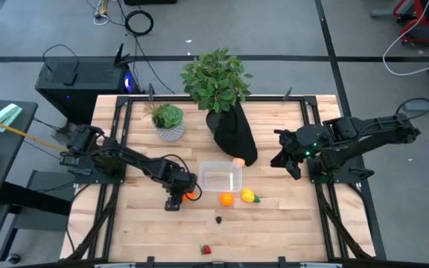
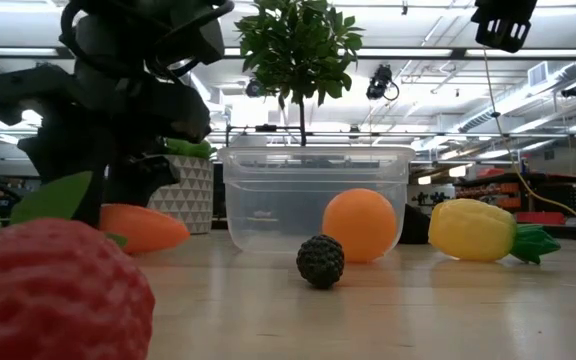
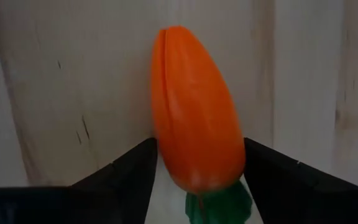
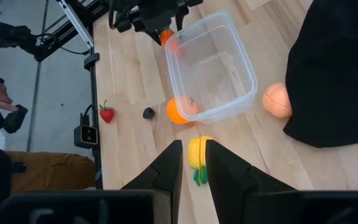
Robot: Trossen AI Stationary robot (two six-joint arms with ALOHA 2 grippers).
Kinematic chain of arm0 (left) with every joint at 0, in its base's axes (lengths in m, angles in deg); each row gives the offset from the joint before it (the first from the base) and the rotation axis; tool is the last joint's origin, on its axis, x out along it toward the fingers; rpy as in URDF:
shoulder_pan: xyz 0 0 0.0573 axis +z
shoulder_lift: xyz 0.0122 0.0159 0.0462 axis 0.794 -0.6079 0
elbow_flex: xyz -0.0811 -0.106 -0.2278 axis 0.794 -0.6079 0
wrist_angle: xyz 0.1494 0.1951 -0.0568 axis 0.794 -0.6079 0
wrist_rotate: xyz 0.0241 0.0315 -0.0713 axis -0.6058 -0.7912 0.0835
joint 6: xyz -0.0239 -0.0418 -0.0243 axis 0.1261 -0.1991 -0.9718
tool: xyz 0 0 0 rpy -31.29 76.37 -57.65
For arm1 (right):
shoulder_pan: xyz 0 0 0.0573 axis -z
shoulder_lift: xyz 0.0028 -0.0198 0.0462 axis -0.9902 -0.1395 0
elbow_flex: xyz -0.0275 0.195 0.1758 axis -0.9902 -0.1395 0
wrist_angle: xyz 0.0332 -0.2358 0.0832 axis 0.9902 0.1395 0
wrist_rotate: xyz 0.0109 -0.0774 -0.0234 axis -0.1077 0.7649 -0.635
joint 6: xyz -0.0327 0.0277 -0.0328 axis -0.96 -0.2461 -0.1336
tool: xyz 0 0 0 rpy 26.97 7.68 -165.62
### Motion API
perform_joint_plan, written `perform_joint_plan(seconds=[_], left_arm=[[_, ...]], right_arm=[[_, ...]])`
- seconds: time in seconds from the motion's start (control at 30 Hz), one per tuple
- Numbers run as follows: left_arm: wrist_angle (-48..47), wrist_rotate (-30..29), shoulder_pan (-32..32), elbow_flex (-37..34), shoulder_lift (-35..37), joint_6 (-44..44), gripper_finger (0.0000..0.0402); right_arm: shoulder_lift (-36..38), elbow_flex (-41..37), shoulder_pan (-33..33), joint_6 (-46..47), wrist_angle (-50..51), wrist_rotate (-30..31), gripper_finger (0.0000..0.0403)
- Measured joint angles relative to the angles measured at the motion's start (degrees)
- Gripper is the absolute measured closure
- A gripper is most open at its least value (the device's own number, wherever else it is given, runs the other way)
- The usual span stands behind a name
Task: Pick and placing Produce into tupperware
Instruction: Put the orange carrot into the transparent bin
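**Left fingers straddle the carrot beside the tub**

The left gripper [image 3: 197, 171] is down at the worktop [image 1: 274, 223] with its fingers [image 3: 126, 171] set wide, one on each side of the carrot [image 3: 194, 109]. In the left wrist view there is a thin gap on at least one side, so I judge the carrot bracketed but not yet squeezed. The fingers cross it near the thick end by the green top, probably because that is the widest, firmest place to pinch.

The carrot lies flat, just beside the left wall of the tub [image 1: 222, 179], so the lift into it should be short. The tub looks empty.

The rest of the produce lies loose around it:
- orange [image 1: 226, 199], against the tub's near edge
- yellow piece [image 1: 249, 196], just right of the orange
- dark piece [image 1: 219, 219], nearer the front
- strawberry [image 1: 206, 250], at the front edge
- peach ball [image 1: 238, 161], by the tub's far right corner, against a black cloth [image 1: 237, 134]

The right gripper [image 4: 193, 165] waits raised over the right side, well apart from the tub, its fingers narrowly parted and empty, likely staying clear of the left arm's path.
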Motion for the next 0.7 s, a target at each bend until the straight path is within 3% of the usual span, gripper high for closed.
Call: perform_joint_plan(seconds=[0.33, 0.7], left_arm=[[2.1, 1.3, 0.0, 0.0, -0.2, -0.2, 0.0235], [2.9, 0.6, 0.0, 1.9, -0.6, -1.5, 0.023]], right_arm=[[0.0, 0.0, 0.0, -0.2, 0.0, 0.5, 0.0325], [0.0, 0.0, 0.0, -0.2, 0.0, 0.7, 0.0325]])
